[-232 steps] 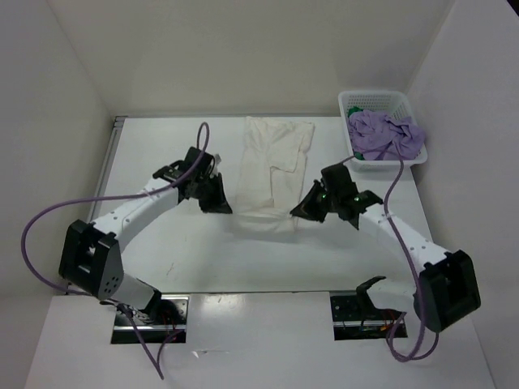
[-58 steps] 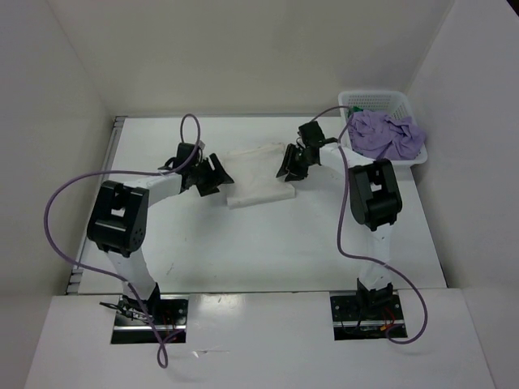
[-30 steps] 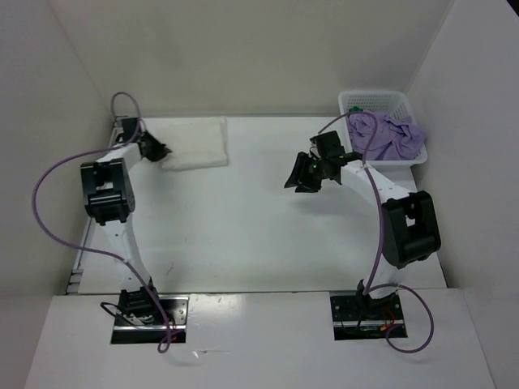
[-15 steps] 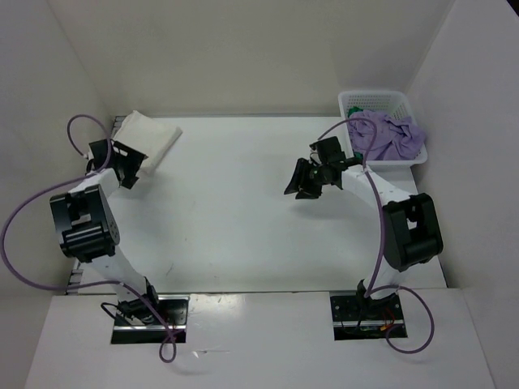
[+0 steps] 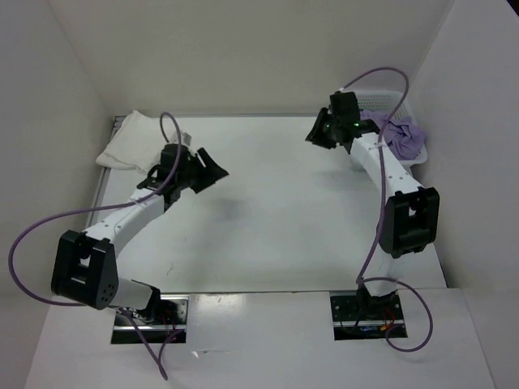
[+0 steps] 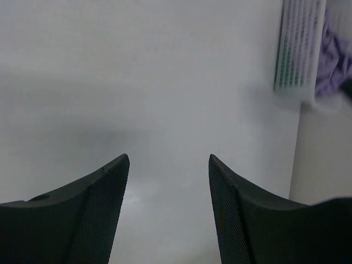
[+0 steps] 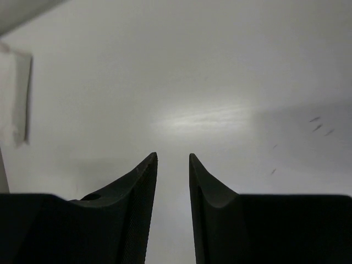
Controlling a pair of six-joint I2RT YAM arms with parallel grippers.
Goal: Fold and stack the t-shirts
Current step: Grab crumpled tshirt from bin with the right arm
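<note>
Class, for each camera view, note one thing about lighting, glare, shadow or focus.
Top external: even light, with a soft shadow on the table under the left arm. Left wrist: the basket is blurred. Right wrist: a bright glare patch on the table, and the white t-shirt at the left edge is soft.

Soft, even light is falling from overhead in the top view, and the table (image 5: 268,219) is carrying only faint, blurry shadows. Small glare patches are shining on the glossy ledge (image 5: 268,340) along the bottom edge. The left wrist view is looking hazy: the basket (image 6: 300,52) at upper right is smearing out of focus, and a dim shadow band is crossing mid-left. In the right wrist view a bright sheen is glowing at centre, while the fingers (image 7: 132,209) are reading near-black.
</note>
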